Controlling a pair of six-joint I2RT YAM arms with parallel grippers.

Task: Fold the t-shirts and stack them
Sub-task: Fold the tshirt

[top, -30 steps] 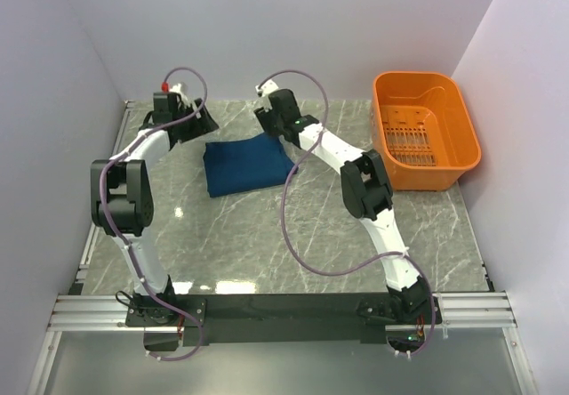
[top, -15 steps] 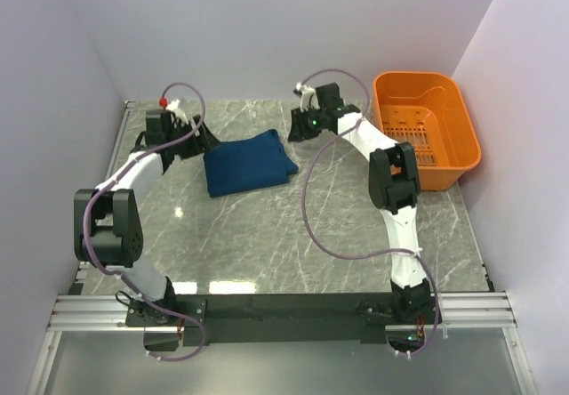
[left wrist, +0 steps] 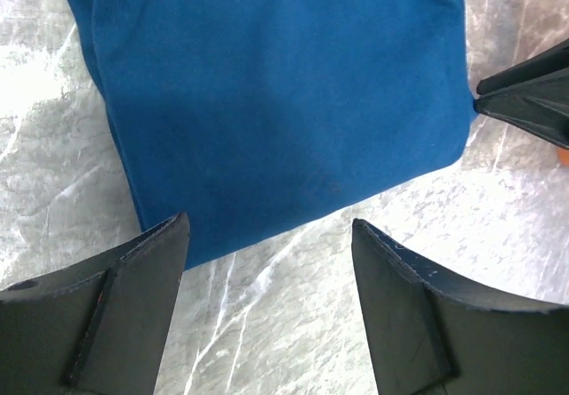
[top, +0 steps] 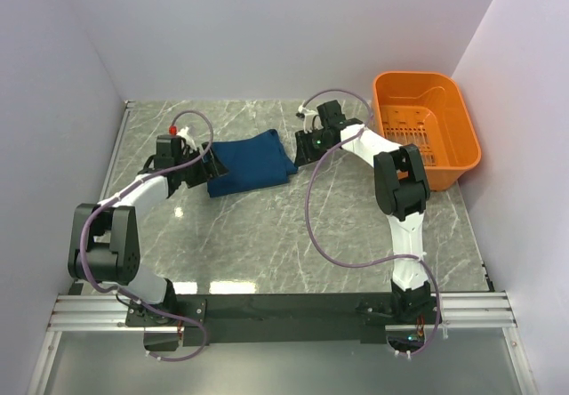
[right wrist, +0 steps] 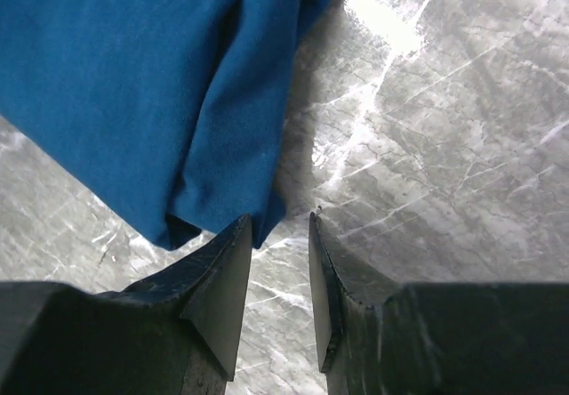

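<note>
One dark blue t-shirt (top: 250, 159) lies folded into a rough square on the marble table; its print is hidden. My left gripper (top: 213, 169) is low at the shirt's left near edge. In the left wrist view its jaws stand wide open and empty (left wrist: 267, 228) over bare marble, with the shirt (left wrist: 267, 101) just ahead of the tips. My right gripper (top: 302, 150) is at the shirt's right edge. In the right wrist view it (right wrist: 278, 221) is open by a narrow gap and empty, with the shirt's folded corner (right wrist: 160, 101) just beyond its left fingertip (right wrist: 233, 253).
An orange plastic basket (top: 471, 150) stands at the back right of the table, close to the right arm's elbow. White walls close in the back and both sides. A tip of the right gripper (left wrist: 529, 101) shows at the right edge of the left wrist view.
Both grippers came away from the shirt's far corners. The left moved nearer and down to the shirt's left edge; the right swung right, then down to the shirt's right edge.
</note>
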